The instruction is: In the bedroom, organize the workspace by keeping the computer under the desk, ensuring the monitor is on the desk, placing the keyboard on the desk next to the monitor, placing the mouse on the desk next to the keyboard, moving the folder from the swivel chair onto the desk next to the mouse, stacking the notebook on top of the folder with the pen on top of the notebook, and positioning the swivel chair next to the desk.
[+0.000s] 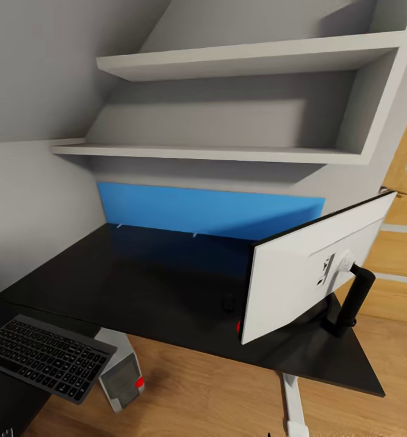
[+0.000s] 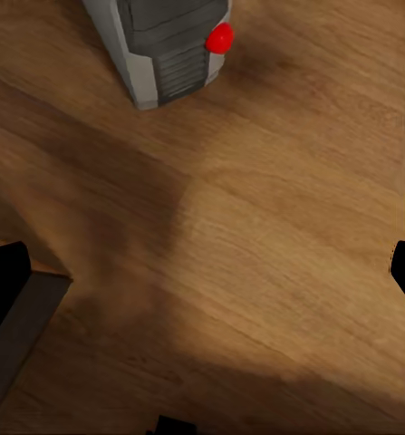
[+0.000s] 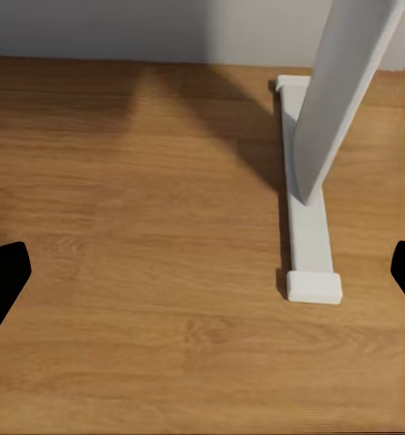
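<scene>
Both claws hang open and empty over the wooden floor point(image 3: 148, 272): the left claw point(image 2: 202, 272) near the computer point(image 2: 166, 45), the right claw point(image 3: 202, 272) near the bench's white foot point(image 3: 309, 245). On the black bench point(image 1: 136, 285) stands the monitor point(image 1: 307, 267), back turned. The keyboard point(image 1: 42, 355) lies on a dark surface, possibly another bench.

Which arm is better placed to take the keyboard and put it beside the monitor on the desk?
Probably the left. The keyboard lies at the robot's left side, on a dark surface, while the monitor stands on the desk to the right. Both grippers hang open over the wooden floor, holding nothing.
</scene>
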Robot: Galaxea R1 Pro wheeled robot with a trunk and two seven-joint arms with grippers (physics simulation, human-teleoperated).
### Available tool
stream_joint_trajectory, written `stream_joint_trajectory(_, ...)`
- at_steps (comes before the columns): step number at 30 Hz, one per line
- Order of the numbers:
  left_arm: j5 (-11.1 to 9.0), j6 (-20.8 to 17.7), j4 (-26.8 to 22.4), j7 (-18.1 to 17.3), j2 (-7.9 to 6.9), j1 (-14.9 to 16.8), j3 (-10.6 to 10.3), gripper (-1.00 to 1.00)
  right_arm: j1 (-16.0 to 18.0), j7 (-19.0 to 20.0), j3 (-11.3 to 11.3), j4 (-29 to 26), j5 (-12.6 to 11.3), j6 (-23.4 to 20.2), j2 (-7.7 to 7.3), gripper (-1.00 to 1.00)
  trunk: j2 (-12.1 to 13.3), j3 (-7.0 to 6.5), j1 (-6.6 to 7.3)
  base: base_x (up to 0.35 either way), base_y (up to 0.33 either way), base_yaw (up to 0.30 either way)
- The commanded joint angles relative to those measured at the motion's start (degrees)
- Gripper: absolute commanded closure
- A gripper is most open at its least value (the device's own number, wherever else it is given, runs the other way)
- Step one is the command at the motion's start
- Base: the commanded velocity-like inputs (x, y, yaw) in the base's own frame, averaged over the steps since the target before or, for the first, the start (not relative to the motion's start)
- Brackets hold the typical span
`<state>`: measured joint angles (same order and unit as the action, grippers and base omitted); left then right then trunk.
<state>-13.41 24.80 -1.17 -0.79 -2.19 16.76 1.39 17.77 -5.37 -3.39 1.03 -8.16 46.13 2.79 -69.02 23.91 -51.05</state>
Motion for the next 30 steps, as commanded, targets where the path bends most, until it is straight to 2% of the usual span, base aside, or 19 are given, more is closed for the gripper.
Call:
stream_joint_trajectory(1,-0.09,0.17,0.03,-0.08,-0.01,0.03,0.1,-1.0,0.07,-0.17,-0.39,0.11,-0.36,0.19,0.03,-1.0,-0.04,0.06,0.0,0.001,0.001,-0.246)
stream_joint_trajectory(20,-0.07,0.16,0.03,-0.08,0.06,0.03,0.1,-1.0,0.07,-0.17,-0.39,0.11,-0.36,0.19,-0.02,-1.0,-0.04,0.07,0.0,0.0,0.0,-0.242)
stream_joint_trajectory(30,-0.09,0.16,0.03,-0.08,0.08,0.03,0.1,-1.0,0.07,-0.17,-0.39,0.11,-0.36,0.19,0.01,-1.0,-0.04,0.18,0.0,0.0,0.0,-0.084)
